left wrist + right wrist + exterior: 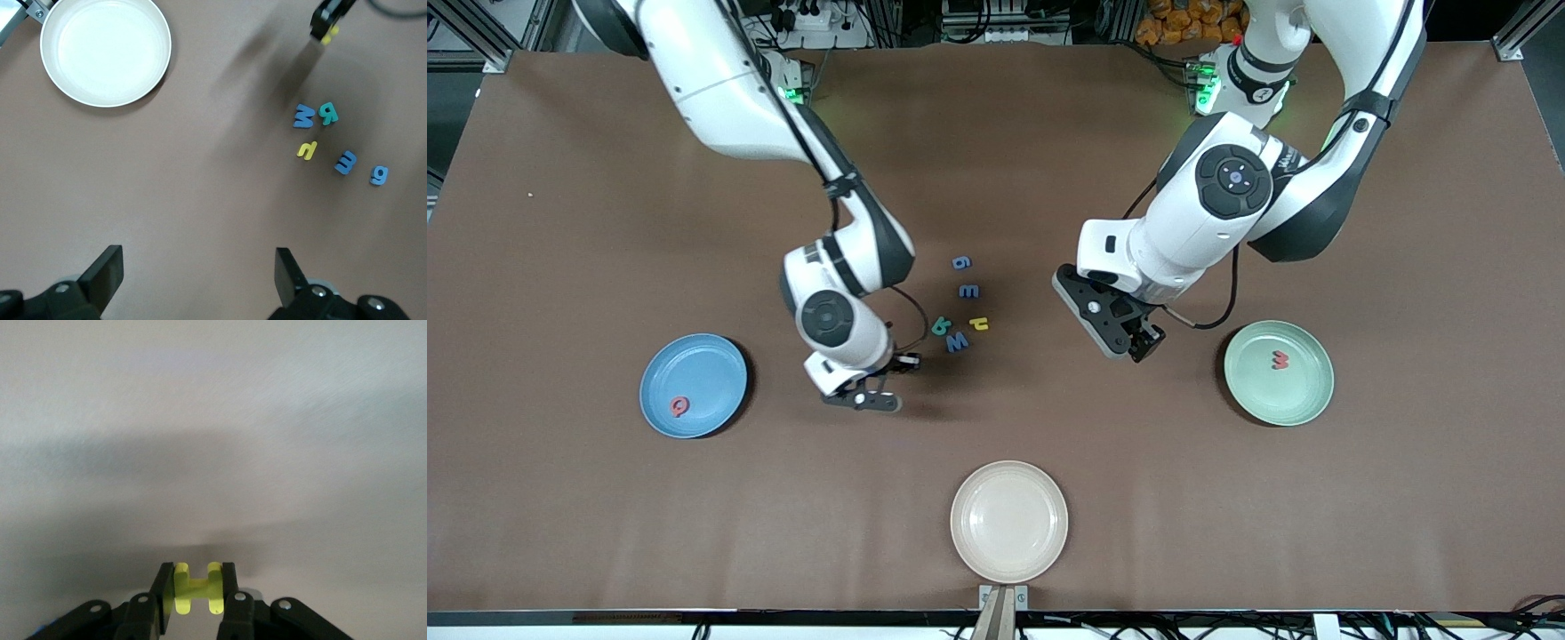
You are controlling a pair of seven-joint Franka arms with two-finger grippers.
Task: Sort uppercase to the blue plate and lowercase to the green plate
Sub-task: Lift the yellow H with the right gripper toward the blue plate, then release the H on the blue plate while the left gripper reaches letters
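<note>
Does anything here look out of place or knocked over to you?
Nothing stands out. The red Q lies in the blue plate, the red w in the green plate, loose letters scattered mid-table. The right gripper pinches a yellow H; the left gripper waits open. The beige plate holds nothing.

The capital W (958, 341) is lying mid-bench, so I'm placing everything from it. The R (940, 326) is lying just beside it. The small h (979, 324), the E-like piece (968, 291) and the g (961, 262) are trailing away from it, each farther from the front camera. The Q's plate (711, 356) is sitting well off toward the right arm's end, with the Q (679, 406) in it. The small w's plate (1303, 391) is sitting toward the left arm's end, with the small w (1280, 359) in it. The third plate (1008, 480) is sitting nearer the camera. The right hand (876, 402) is hanging near the W, clamping the capital H (197, 590). The left hand (1143, 342), fingers spread, is hovering between the W and the small w's plate.
</note>
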